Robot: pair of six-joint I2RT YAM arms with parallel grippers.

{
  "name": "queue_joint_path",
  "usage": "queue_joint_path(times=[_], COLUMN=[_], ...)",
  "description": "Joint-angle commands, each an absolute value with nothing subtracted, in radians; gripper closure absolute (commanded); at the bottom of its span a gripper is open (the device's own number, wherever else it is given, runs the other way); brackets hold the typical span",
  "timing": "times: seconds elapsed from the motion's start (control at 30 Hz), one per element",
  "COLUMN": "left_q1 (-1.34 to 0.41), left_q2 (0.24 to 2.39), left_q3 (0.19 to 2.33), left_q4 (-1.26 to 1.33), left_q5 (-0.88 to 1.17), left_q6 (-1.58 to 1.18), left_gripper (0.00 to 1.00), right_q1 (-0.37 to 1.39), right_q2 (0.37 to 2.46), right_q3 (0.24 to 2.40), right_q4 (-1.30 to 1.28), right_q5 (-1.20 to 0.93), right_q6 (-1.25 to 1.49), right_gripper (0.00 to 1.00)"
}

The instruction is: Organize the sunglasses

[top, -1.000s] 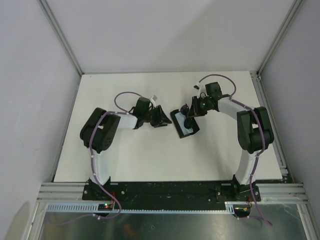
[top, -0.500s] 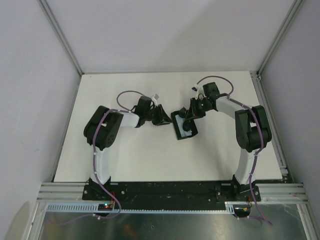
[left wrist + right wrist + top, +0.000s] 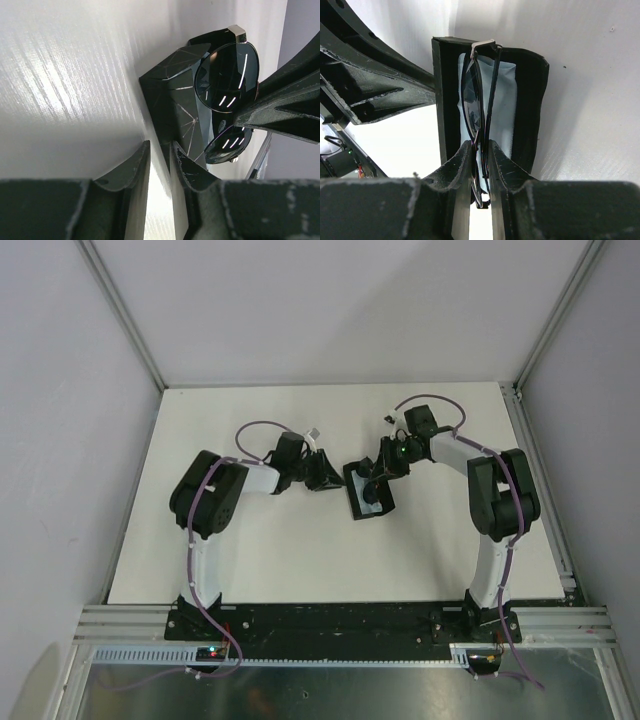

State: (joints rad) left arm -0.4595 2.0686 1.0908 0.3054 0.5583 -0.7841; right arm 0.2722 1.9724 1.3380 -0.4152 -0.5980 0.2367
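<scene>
- Small dark-framed sunglasses with dark lenses (image 3: 479, 100), folded, being pinched edge-on by the right gripper (image 3: 480, 150), long axis running straight ahead of its fingers.
- Hanging over the light blue cloth (image 3: 506, 95) inside the open black rectangular case (image 3: 532, 100), directly ahead.
- Waiting just beside that case, the left gripper (image 3: 159, 150), fingers nearly pressed together, nothing seen between.

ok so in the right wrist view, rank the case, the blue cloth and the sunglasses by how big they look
1. case, widest, framing the rest
2. blue cloth, lining its inside, partly covered
3. sunglasses, nearly as long as the case but seen edge-on, so thinnest
</scene>
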Motion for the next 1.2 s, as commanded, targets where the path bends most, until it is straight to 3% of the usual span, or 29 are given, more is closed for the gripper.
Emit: queue_joint_path(times=[0.0,1.17], left_q1=[-0.460,-0.472], left_q2=[2.082,2.076], left_q3=[1.121,1.106], left_q4=[0.308,0.308], left_q5=[0.571,0.572], left_q6=[-0.749,-0.752], left_gripper=[0.73,0.76], right_q1=[0.277,0.319], right_q2=[1.949,2.009], right_q3=[1.374,1.266], right_q4=[-0.431,-0.284], right_q5=[-0.629,-0.666], right_q6=[0.255,0.324], right_gripper=[0.94,0.95])
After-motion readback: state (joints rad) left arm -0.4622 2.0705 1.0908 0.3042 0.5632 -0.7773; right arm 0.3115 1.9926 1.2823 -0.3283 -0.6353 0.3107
